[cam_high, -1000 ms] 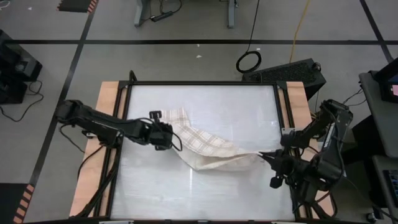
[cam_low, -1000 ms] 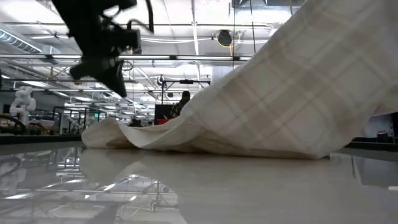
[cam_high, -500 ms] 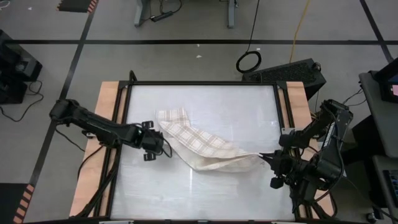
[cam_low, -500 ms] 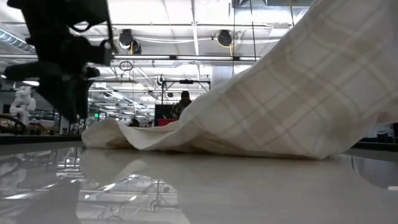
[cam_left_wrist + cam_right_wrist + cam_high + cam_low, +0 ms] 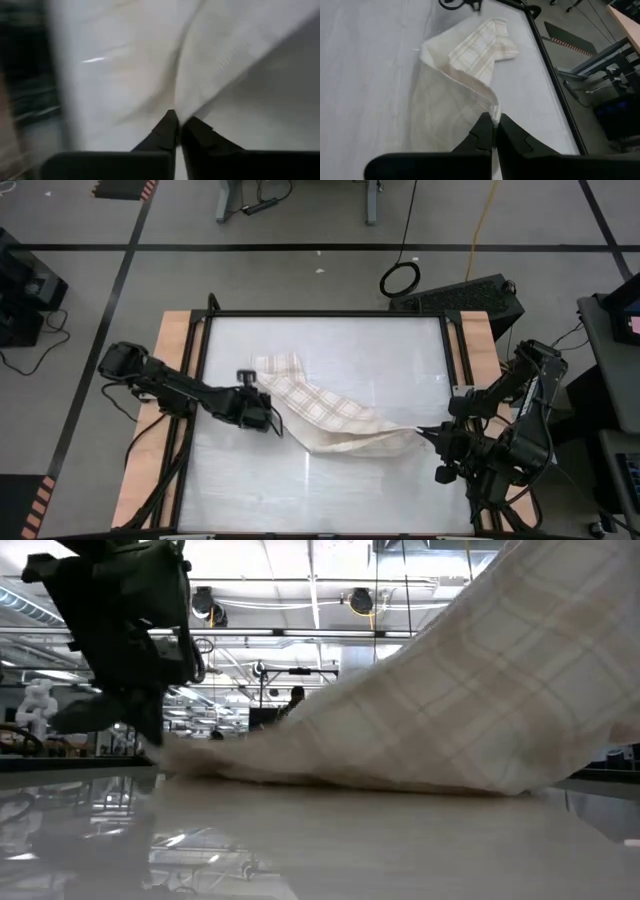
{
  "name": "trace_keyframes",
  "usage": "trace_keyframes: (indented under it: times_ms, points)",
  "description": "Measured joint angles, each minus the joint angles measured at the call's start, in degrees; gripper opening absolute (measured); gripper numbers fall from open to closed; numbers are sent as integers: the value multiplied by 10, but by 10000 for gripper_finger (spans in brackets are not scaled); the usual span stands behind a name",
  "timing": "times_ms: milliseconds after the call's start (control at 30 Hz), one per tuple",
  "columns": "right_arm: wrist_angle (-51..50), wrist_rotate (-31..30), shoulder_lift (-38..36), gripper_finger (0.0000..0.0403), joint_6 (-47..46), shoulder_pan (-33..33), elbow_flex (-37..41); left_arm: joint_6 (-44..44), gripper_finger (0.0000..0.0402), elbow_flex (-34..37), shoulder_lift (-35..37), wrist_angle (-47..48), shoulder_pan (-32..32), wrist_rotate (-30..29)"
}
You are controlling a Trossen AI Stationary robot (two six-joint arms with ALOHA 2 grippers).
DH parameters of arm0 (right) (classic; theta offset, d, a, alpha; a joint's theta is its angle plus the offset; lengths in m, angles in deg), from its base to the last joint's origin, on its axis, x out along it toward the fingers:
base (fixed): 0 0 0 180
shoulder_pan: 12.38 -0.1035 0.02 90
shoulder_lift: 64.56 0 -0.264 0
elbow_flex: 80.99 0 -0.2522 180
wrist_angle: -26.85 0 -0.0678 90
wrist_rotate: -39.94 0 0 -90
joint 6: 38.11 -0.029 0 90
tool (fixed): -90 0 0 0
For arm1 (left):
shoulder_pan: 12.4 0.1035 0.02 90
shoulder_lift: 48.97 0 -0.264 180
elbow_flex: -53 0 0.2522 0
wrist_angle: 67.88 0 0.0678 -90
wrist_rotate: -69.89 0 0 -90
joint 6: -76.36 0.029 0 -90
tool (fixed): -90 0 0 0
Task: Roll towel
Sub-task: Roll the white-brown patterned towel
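The plaid towel (image 5: pixel 330 412) lay crumpled across the middle of the table (image 5: pixel 400 350), running on a slant from near the far-left part of the white surface down toward the right edge. Its far end (image 5: pixel 482 42) rested flat, folded over on itself, showing the tan grid of stripes. The other end was drawn out into a point and lifted off the surface by the right gripper (image 5: pixel 424 432), whose jaws were clamped together on that corner of the cloth; in the right wrist view the hem (image 5: pixel 487 102) ran straight into the closed fingertips. From table height the towel (image 5: pixel 470 690) rose like a slope toward that raised corner.

The left gripper (image 5: pixel 270 420) sat low at the towel's left-hand edge, about midway along the table's depth, its jaws together. In the left wrist view the two fingers (image 5: pixel 167 132) met at their tips right at a fold of the cloth, but I could not tell whether any fabric was actually pinched between them.

Beyond the table's far-right corner a coiled black cable (image 5: pixel 400 278) lay on the floor.
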Motion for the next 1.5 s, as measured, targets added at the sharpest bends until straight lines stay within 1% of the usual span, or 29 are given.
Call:
trace_keyframes:
  times_ms: [33,100,167,233,333,400,433,533,600,667,767,833,900,933,1000,1067,1100,1167,1233,1300,1367,1500]
  points:
    - [0,-7,0,0,1,0,0,-20,13,-5,6,28,1,-51]
    - [0,-33,0,0,2,4,0,-44,12,-15,28,47,7,-122]
    - [0,-60,0,0,3,9,0,-56,9,-28,55,61,12,-145]
    - [0,-67,0,0,10,13,0,-83,6,-43,78,79,14,-140]
    - [0,-43,-1,0,22,14,0,-143,5,-62,106,114,11,-121]
    - [0,9,-6,0,22,8,0,-180,7,-68,119,139,5,-96]
    - [0,46,-11,0,21,3,0,-190,7,-68,124,149,0,-76]
    - [0,153,-23,0,-11,-20,0,-192,8,-69,139,158,-12,12]
    - [0,206,-32,0,-45,-41,0,-190,13,-69,145,157,-18,86]
    - [0,232,-41,0,-75,-63,0,-190,35,-69,150,156,-24,152]
    - [0,234,-48,0,-107,-91,0,-191,96,-69,153,149,-31,217]
    - [0,226,-50,0,-118,-103,0,-191,147,-69,153,141,-36,239]
    - [0,223,-50,0,-123,-110,0,-179,198,-69,153,137,-44,243]
    - [0,223,-50,0,-125,-112,0,-166,220,-69,153,131,-47,228]
    - [0,222,-50,0,-130,-115,0,-153,257,-69,153,101,-51,150]
    - [0,221,-50,0,-132,-116,0,-119,276,-68,150,50,-49,76]
    - [0,221,-50,0,-131,-116,0,-85,279,-65,147,13,-48,59]
    - [0,219,-50,0,-127,-116,0,2,275,-53,134,-51,-42,56]
    - [0,219,-50,0,-126,-116,0,66,262,-42,114,-86,-25,54]
    - [0,219,-50,0,-128,-116,0,106,242,-38,86,-97,2,45]
    - [0,219,-50,0,-132,-116,0,133,219,-37,57,-85,31,45]
    - [3,219,-50,0,-132,-116,0,202,184,-37,12,-78,65,91]
